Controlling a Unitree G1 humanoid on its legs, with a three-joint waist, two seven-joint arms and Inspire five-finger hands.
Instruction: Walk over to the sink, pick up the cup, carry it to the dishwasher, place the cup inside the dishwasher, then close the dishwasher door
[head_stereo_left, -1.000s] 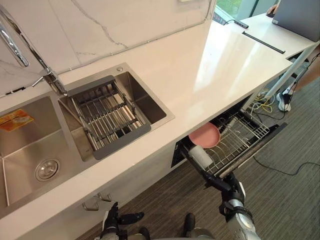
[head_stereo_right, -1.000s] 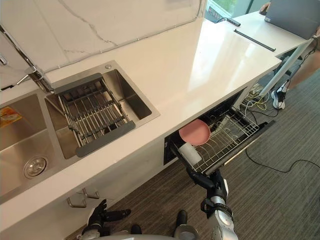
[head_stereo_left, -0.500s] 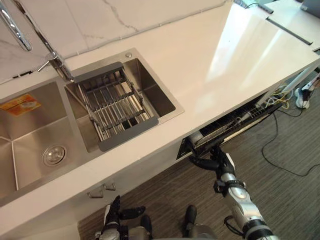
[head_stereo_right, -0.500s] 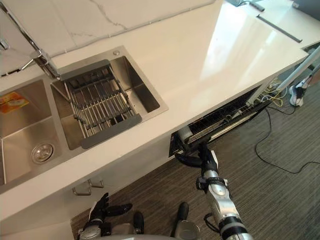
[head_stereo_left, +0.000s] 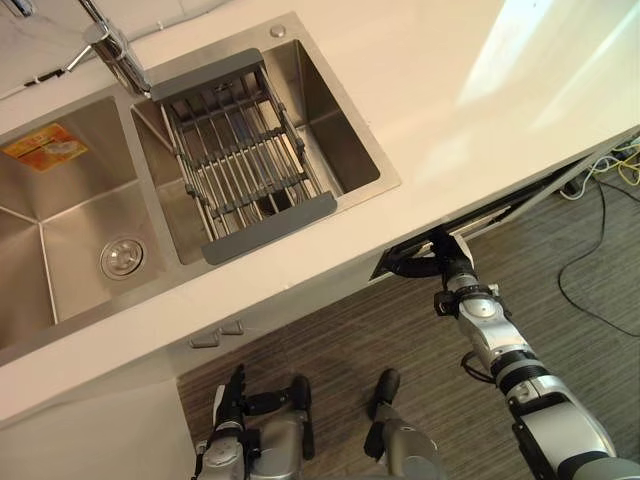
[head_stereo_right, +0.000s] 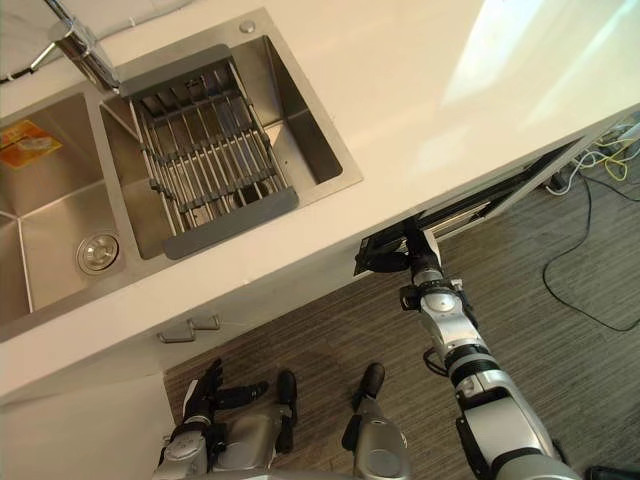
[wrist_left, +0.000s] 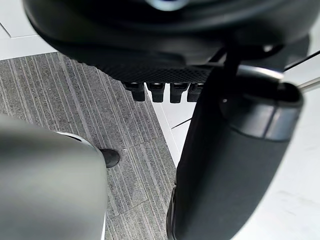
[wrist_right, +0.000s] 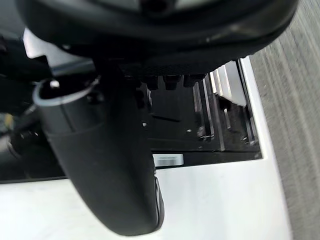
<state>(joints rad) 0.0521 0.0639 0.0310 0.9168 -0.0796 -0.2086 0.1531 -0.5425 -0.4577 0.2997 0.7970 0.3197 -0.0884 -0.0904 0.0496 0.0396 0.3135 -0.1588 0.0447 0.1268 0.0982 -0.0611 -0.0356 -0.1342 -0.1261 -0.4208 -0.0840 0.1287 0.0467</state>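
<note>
Right hand (head_stereo_left: 425, 264), fingers spread and holding nothing, pressed the nearly shut dishwasher door (head_stereo_left: 510, 205) at the sink's (head_stereo_left: 340, 130) four o'clock. A square, steady push should seat it. Left hand (head_stereo_left: 230, 400) hung relaxed.

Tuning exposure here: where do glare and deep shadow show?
Left eye view: glare washes out the counter at its far right. Right eye view: the dishwasher slot is dark around the right hand. Right wrist view: the dishwasher's inside lies in shadow.
</note>
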